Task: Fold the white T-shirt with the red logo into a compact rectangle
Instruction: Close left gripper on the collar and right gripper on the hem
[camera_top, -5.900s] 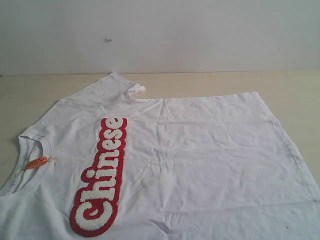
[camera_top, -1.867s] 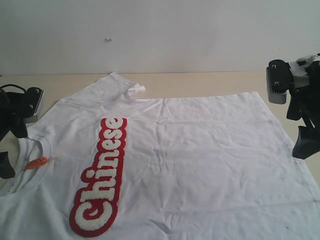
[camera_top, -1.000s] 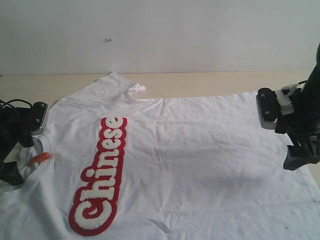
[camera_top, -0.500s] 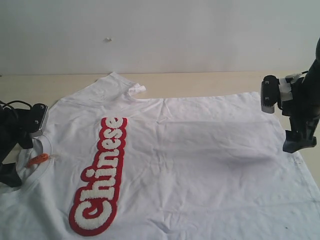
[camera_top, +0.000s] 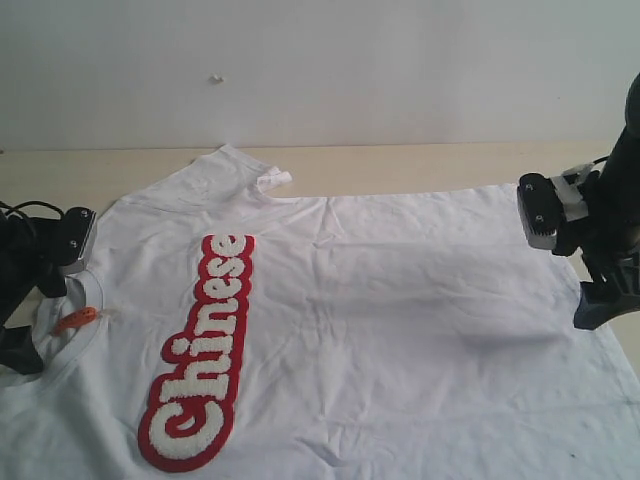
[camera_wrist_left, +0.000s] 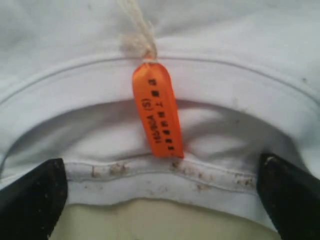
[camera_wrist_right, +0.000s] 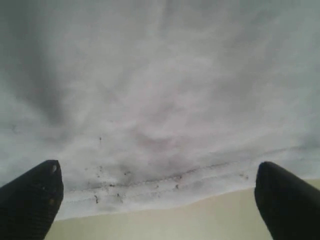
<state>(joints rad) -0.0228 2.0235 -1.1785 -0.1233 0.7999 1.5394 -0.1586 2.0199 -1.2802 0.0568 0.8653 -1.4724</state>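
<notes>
Straddling the collar (camera_wrist_left: 165, 175), the left gripper (camera_wrist_left: 160, 205) has its jaws spread wide, one dark fingertip at each side of the neck opening, nothing pinched. The orange tag (camera_wrist_left: 156, 110) hangs on its string (camera_wrist_left: 137, 35) across the collar band, right between the fingers.

Right gripper (camera_wrist_right: 159, 200): jaws likewise spread wide and empty, poised over the stitched hem (camera_wrist_right: 165, 187) where the cloth ends and the bare table (camera_top: 420, 165) begins. Dark specks along that seam.

The white T-shirt (camera_top: 400, 330) lies flat and face up, neck to the left of the exterior view, hem to the right, one sleeve pointing to the back. Red lettering (camera_top: 205, 350) runs along the chest. No fold made yet; both arms look set for a first grasp at opposite ends.

Risks, as judged from here:
- Left jaws may close on one layer of the collar only, or catch the tag or string; the neck would then peel apart or slip on lifting.
- Right jaws sit at the very edge of the hem; a shallow bite could let the cloth slide out.
- Uneven lift between the two arms would skew the fold line.
- The thick lettering may resist a crease and spring the fold open.
</notes>
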